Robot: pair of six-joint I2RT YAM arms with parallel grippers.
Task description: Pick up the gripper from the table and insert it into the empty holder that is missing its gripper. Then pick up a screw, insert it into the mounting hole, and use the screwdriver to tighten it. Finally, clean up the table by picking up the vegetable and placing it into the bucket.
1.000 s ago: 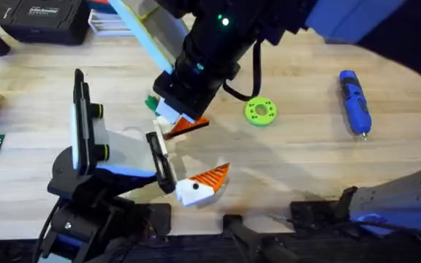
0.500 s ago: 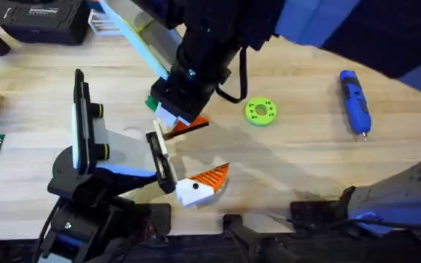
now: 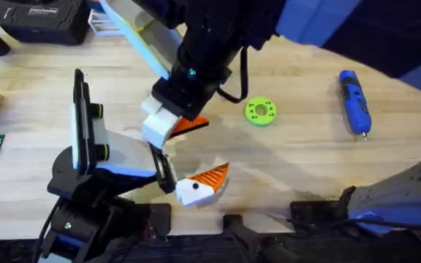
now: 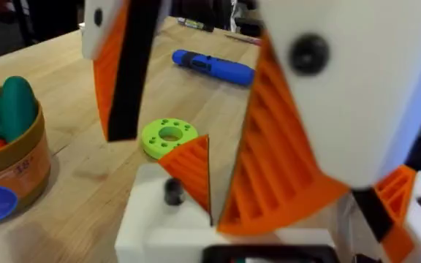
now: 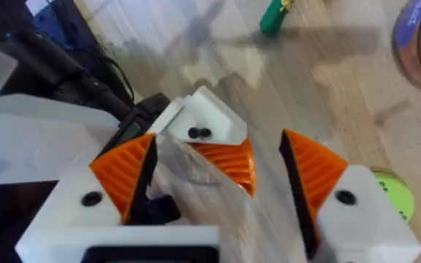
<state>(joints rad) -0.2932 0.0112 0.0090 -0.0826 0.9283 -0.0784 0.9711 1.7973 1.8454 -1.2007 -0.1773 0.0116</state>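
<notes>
from above, the right gripper reaches across the middle of the tabletop, its fingers apart around the gripper. the left gripper sits low near the front edge; whether it is open or shut cannot be told.

in the left wrist view, the screwdriver lies flat far off and the bucket stands at the side.

in the right wrist view, the orange ribbed gripper sits between the spread fingers, against the white holder.

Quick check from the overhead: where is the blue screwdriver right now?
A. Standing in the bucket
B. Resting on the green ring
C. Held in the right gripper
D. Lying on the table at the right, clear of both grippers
D. The screwdriver lies flat on the table at the right, apart from the green ring, with no gripper on it.
</notes>
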